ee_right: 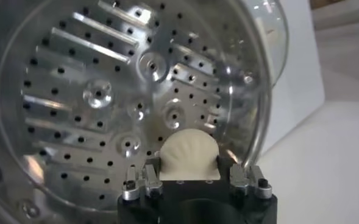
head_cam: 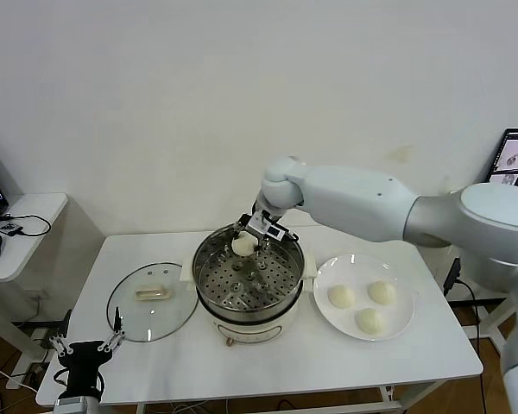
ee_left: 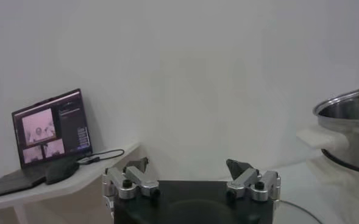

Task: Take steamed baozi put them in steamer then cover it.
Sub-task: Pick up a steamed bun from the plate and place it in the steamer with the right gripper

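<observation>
The steamer (head_cam: pixel 249 289) stands mid-table, a shiny steel pot with a bare perforated tray (ee_right: pixel 106 97). My right gripper (head_cam: pixel 244 242) is shut on one cream-white baozi (ee_right: pixel 188 155) and holds it over the far side of the tray, down inside the pot. Three more baozi (head_cam: pixel 341 296) (head_cam: pixel 382 291) (head_cam: pixel 370 320) lie on the white plate (head_cam: pixel 406 319) to the right of the steamer. The glass cover (head_cam: pixel 152 302) with its cream handle lies flat on the table to the left of the steamer. My left gripper (head_cam: pixel 85 349) is open and empty, raised at the table's front left corner.
A side table (head_cam: pixel 22 228) with cables and a laptop (ee_left: pixel 51 131) stands to the left. A monitor (head_cam: pixel 516 159) shows at the far right. The steamer's rim and side handle (ee_left: pixel 325 139) show in the left wrist view.
</observation>
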Controlling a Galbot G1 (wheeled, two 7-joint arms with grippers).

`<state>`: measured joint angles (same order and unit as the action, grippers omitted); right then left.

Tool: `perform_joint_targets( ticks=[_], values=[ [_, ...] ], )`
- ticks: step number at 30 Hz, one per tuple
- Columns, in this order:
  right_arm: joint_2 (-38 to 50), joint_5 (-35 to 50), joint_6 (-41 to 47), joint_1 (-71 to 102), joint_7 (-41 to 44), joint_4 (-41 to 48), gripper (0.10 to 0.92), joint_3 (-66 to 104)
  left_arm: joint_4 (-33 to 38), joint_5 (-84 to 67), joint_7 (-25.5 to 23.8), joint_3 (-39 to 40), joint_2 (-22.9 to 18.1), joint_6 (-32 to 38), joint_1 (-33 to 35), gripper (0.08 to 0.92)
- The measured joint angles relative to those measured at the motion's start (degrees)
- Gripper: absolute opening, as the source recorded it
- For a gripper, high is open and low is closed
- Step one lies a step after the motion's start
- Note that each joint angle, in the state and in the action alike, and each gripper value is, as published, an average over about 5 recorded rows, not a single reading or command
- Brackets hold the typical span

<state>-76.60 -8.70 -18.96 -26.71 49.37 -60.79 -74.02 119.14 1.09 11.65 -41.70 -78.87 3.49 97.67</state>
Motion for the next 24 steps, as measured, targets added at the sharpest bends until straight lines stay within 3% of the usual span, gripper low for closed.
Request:
perform_joint_targets(
  ticks=[11,19,24],
  values=[
    [-1.85,-5.27,-3.94,2.36,-1.84,3.89,0.609,0.73,0.50,0.07,0.04,-0.04,-0.24,0.21,0.32,0.823],
    [-1.23,-5.25,-4.49,1.65,-2.14,3.64,0.798,0.84,1.42,0.24,0.10,-0.07,-0.51,0.24,0.85,0.823],
    [1.07,-0.18,-0.97,-1.95,0.06,-0.17,0.822,0.11,1.69,0.24,0.10,-0.09,-0.48,0.26,1.06,0.823]
  ],
)
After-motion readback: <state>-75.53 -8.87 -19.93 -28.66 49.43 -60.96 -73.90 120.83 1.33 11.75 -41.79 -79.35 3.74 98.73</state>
